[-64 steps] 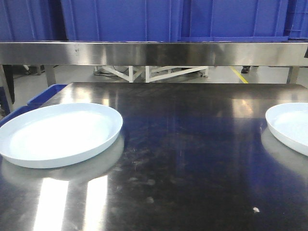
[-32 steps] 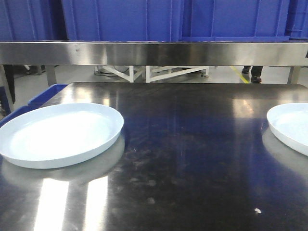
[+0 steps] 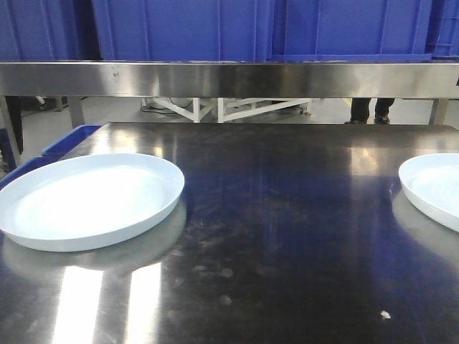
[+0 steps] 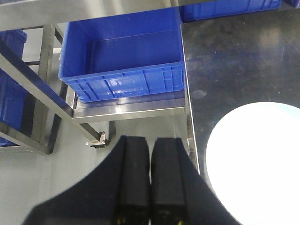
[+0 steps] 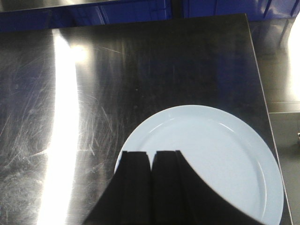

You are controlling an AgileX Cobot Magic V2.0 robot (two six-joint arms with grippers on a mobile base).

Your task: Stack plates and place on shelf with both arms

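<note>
Two pale bluish-white plates lie apart on a dark steel table (image 3: 287,215). The left plate (image 3: 90,199) is at the table's left side and shows overexposed in the left wrist view (image 4: 255,161). The right plate (image 3: 432,188) is cut by the right edge and shows in the right wrist view (image 5: 211,154). My left gripper (image 4: 150,140) is shut and empty, hanging over the floor just left of the table edge. My right gripper (image 5: 151,153) is shut and empty, above the near-left part of the right plate. No arm shows in the front view.
A steel shelf (image 3: 229,79) runs across the back above the table, with blue crates (image 3: 215,29) on it. A blue bin (image 4: 124,61) sits on a lower steel rack left of the table. A person's feet (image 3: 373,111) stand beyond the table.
The plates and table hold still. The person's feet behind the table have moved left into fuller view.
</note>
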